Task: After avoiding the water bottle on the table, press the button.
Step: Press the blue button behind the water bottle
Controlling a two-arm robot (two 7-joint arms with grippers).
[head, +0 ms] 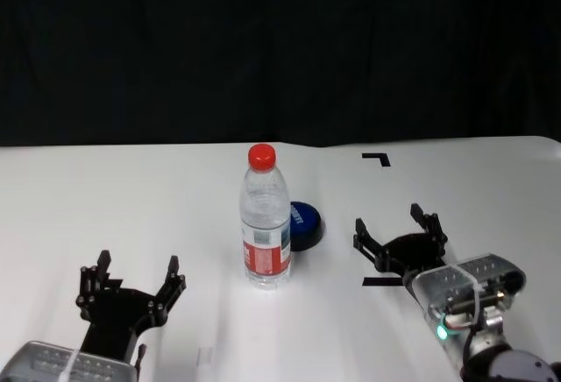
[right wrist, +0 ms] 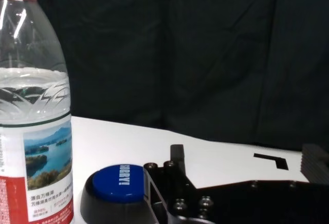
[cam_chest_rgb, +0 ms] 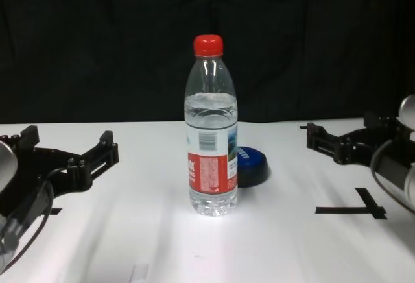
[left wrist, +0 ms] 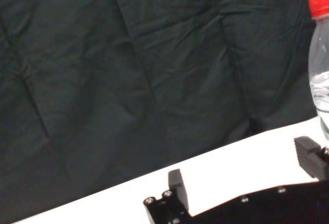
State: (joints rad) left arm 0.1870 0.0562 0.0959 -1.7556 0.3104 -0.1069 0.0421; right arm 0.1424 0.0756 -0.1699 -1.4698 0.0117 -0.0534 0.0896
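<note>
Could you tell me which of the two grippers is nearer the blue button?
The right gripper: it sits open just right of the button, while the left gripper is left of the water bottle.

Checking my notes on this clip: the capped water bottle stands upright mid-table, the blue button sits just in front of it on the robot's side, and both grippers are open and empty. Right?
One slip. The button sits behind the water bottle, on its far right side; the head view shows it. The rest holds: bottle upright and capped, left gripper and right gripper open, empty.
</note>
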